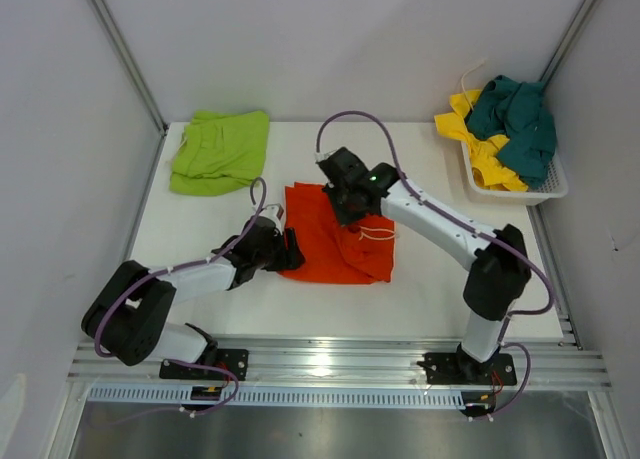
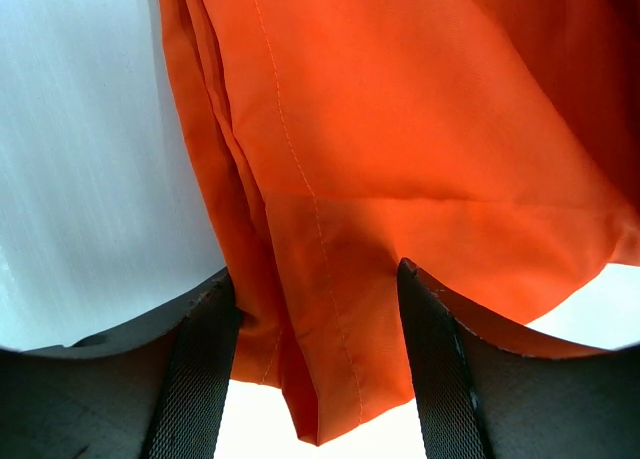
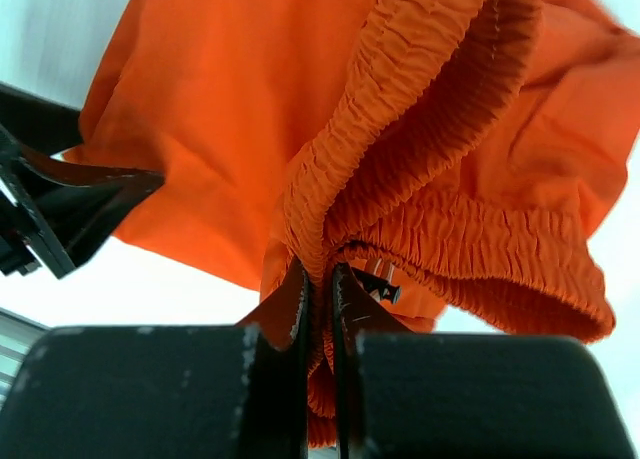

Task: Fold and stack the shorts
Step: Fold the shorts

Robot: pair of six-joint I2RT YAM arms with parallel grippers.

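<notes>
White arm links, black joints, black hands, looping purple cables

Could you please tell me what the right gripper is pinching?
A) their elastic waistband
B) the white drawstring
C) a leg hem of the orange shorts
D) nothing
A: the right wrist view shows the right gripper with jaws shut on the waistband of the orange shorts.

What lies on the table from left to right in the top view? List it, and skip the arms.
lime green shorts → orange shorts → white basket
</notes>
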